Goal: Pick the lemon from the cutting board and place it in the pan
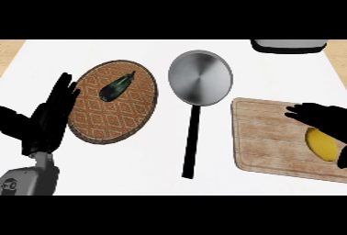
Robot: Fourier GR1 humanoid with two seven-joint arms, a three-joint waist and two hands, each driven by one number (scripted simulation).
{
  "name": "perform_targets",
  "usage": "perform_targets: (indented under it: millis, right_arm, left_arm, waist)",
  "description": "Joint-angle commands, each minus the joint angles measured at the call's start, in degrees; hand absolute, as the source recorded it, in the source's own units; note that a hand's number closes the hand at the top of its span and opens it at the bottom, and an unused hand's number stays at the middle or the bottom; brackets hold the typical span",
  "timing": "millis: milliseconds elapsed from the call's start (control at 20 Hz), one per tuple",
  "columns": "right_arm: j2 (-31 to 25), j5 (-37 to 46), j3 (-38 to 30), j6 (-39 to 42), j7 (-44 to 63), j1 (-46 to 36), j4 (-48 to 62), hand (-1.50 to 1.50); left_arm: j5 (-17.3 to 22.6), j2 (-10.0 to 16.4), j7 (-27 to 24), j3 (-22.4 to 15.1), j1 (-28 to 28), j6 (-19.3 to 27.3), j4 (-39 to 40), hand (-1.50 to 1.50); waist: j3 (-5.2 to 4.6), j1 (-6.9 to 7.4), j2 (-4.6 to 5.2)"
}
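One lemon [322, 145] is lying on the cutting board [267, 142], right of the pan [200, 77]. The right hand [318, 117] is reaching across its top, fingers extended, holding nothing. Advised: centre over the fruit and curl round its middle before lifting.

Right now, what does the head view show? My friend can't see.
The right hand is over a lemon on the cutting board. A pan sits in the middle; the left hand rests open beside a plate holding an eggplant.
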Motion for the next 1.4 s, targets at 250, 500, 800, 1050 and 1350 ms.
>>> perform_targets:
  millis: [250, 500, 800, 1050, 1350]
  right_arm:
    - [5.0, 5.0, 1.1, -7.8, -6.8, -5.0, 11.2, 1.5]
    - [5.9, 4.9, -0.1, -9.3, -8.0, 0.5, 7.0, 1.5]
    - [3.4, 2.0, -4.2, -5.0, -13.3, -3.9, 9.4, 1.5]
    - [14.6, 0.2, -6.3, -4.4, 3.9, -4.0, -1.2, 1.5]
    - [32.5, 5.3, -6.3, -7.6, 30.4, -11.8, 0.7, 1.5]
  left_arm:
    - [-0.3, 0.4, 3.0, 1.0, -0.5, -0.3, -2.7, 0.0]
    - [-0.5, 0.0, 2.2, 1.9, -2.9, -0.7, 0.6, 0.0]
    - [-3.0, -3.4, 0.1, -0.8, 1.5, 0.9, -1.9, 0.0]
    - [-0.9, -0.9, 1.1, 1.7, 0.6, -1.4, -0.4, 0.0]
    - [-2.3, -1.9, 0.8, -0.8, -0.3, -1.3, -0.2, 0.0]
  waist:
    - [0.03, 0.45, 0.05]
    - [0.0, -0.29, -0.05]
    - [0.0, -0.02, -0.05]
    - [-0.13, -0.73, -0.43]
    - [-0.72, 3.09, -0.82]
